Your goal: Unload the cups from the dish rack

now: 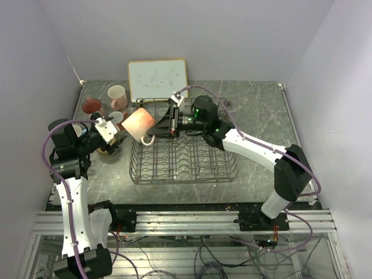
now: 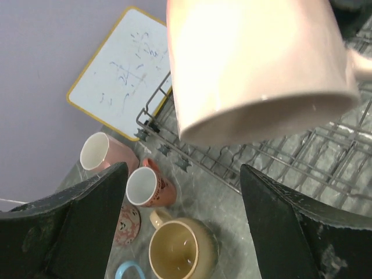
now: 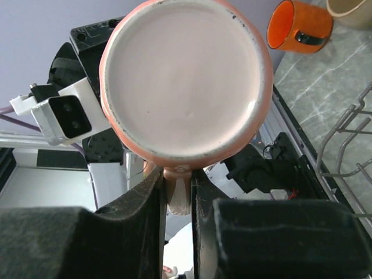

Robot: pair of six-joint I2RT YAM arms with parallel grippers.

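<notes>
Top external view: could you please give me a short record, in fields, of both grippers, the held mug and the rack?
held mug: salmon mug, lifted above the left end of the dish rack
right gripper: shut on the mug's handle
left gripper: open, fingers clear of the mug
rack contents: no cups visible
unloaded cups: tan cup and orange cup among those on the table

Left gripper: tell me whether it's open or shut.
Open. The left gripper has its fingers wide apart in the left wrist view, gripping nothing; the pink mug beyond them is held by the right gripper.
</notes>
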